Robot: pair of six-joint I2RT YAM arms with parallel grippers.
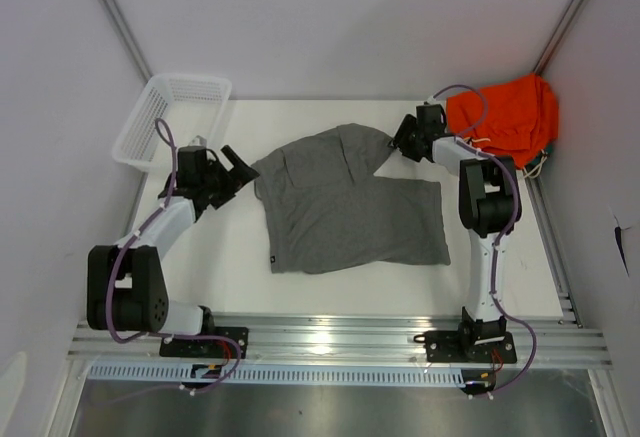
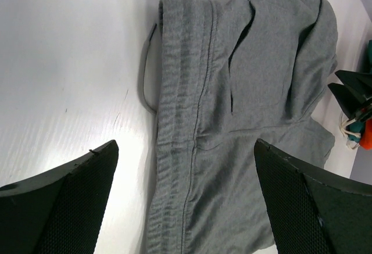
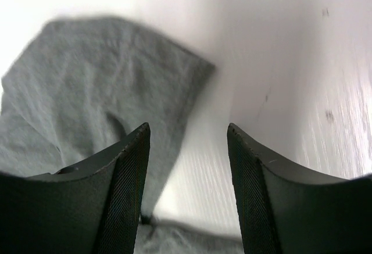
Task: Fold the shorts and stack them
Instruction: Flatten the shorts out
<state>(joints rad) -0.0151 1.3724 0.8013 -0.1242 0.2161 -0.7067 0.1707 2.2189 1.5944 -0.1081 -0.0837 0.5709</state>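
Both agape — left gripper [image 1: 242,169] and right gripper [image 1: 398,145] flank the shorts [image 1: 345,205].

Bare desk [image 1: 340,292] runs along the near edge, in front of the shorts [image 1: 340,207] (they cover the middle). A basket [image 1: 172,117] blocks the far-left corner and an orange garment [image 1: 505,112] the far-right, with a narrow free strip between them.

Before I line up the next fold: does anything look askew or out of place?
The shorts lie crooked, one leg folded over at an angle, and a grey drawstring trails loose from the waistband onto the table. Nothing looks damaged.
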